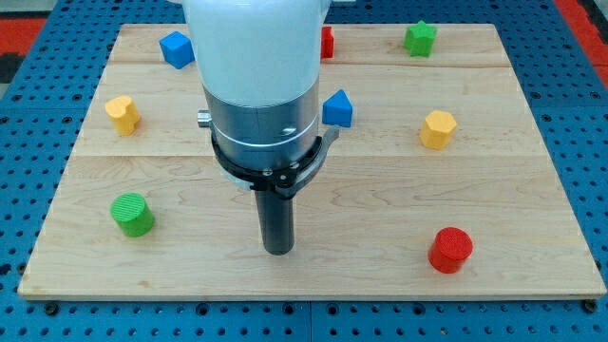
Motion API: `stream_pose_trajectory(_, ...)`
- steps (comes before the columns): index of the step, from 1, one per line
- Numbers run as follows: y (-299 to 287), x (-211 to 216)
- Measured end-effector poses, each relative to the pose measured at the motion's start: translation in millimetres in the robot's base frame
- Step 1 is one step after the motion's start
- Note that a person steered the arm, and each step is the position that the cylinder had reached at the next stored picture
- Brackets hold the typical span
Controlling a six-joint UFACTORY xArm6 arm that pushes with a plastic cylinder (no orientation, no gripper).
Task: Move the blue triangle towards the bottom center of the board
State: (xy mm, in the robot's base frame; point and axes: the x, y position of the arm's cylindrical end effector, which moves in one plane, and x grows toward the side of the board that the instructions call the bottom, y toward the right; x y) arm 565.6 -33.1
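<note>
The blue triangle sits on the wooden board just right of centre, partly hidden by the arm's body. My tip rests on the board at the lower centre, well below and to the left of the blue triangle, not touching any block.
A blue block lies at the top left, a red block at the top centre behind the arm, a green block top right. A yellow block left, yellow block right, green cylinder lower left, red cylinder lower right.
</note>
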Motion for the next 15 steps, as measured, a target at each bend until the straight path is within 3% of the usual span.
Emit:
stream_pose_trajectory(2, -6.9, -0.9)
stream_pose_trajectory(4, 2.8, -95.8)
stream_pose_trajectory(5, 27.9, -98.1)
stream_pose_trajectory(15, 38.3, -104.9)
